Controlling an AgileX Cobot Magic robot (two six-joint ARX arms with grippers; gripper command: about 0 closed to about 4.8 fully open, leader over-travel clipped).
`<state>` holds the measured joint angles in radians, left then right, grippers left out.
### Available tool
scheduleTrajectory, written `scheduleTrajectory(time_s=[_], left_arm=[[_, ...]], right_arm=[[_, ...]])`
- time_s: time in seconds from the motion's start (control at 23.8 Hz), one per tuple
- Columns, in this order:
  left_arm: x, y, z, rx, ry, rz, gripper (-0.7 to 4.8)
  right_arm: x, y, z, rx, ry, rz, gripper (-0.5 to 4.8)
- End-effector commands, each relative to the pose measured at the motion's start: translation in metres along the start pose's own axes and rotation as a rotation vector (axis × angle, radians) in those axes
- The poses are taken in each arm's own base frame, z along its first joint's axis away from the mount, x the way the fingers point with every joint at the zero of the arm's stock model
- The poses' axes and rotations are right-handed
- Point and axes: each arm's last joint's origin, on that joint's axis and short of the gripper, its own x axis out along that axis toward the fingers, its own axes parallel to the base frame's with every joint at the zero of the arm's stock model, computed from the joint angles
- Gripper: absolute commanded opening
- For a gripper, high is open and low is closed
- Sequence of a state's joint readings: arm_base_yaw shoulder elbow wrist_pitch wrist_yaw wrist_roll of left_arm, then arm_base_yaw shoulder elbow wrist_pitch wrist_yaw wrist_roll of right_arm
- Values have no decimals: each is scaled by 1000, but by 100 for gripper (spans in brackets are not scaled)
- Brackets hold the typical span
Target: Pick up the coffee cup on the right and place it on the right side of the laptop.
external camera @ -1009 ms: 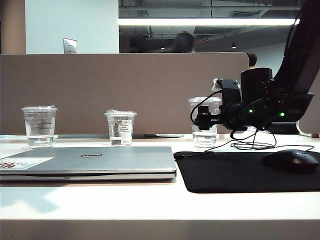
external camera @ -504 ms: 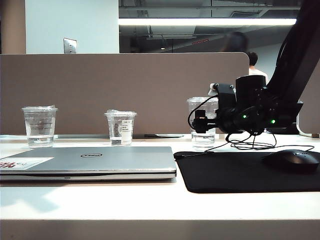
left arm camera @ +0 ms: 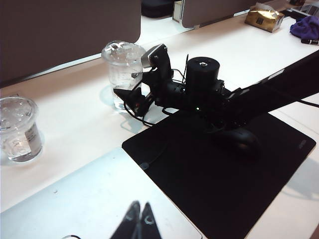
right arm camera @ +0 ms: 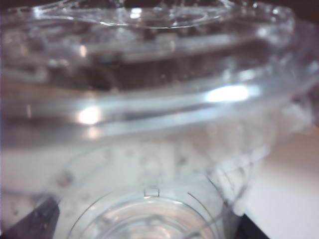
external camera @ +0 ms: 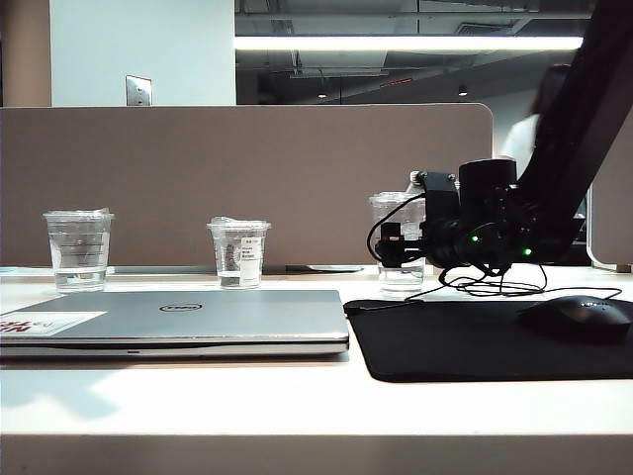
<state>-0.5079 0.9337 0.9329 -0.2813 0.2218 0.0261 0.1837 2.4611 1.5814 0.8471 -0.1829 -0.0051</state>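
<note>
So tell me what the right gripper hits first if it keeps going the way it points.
The coffee cup. The open right gripper points level at it, and the cup fills the right wrist view, so it is very close; contact can't be judged.

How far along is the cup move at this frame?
Done: the right gripper has reached the coffee cup, jaws open. In hand: closing in; the cup fills the right wrist view, not yet gripped or lifted. Left: grasp, carry, set down right of the laptop. The left gripper hangs shut over the laptop.
</note>
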Motion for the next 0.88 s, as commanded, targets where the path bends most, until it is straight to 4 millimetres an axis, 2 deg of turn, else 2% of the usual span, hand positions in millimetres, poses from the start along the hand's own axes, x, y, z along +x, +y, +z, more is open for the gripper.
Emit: scheduleTrajectory(time_s=[0.04, 0.34, 0.38, 0.55, 0.63, 0.88], left_arm=[[-1, 0, 3, 6, -22, -7, -5], [-1, 0, 2, 4, -17, -6, -5], [-1, 0, 2, 4, -15, -6, -5], [-1, 0, 2, 4, -15, -6, -5], [-1, 0, 2, 4, -14, -6, -5], [-1, 0, 2, 4, -14, -6, -5]], right_arm=[[7, 0, 5, -10, -39, 2, 479], [9, -1, 7, -10, -38, -5, 479], [9, -1, 7, -10, -38, -4, 466], [9, -1, 7, -10, -39, -4, 236], [9, -1, 7, -10, -40, -3, 202], [8, 0, 21, -3, -52, 6, 202]])
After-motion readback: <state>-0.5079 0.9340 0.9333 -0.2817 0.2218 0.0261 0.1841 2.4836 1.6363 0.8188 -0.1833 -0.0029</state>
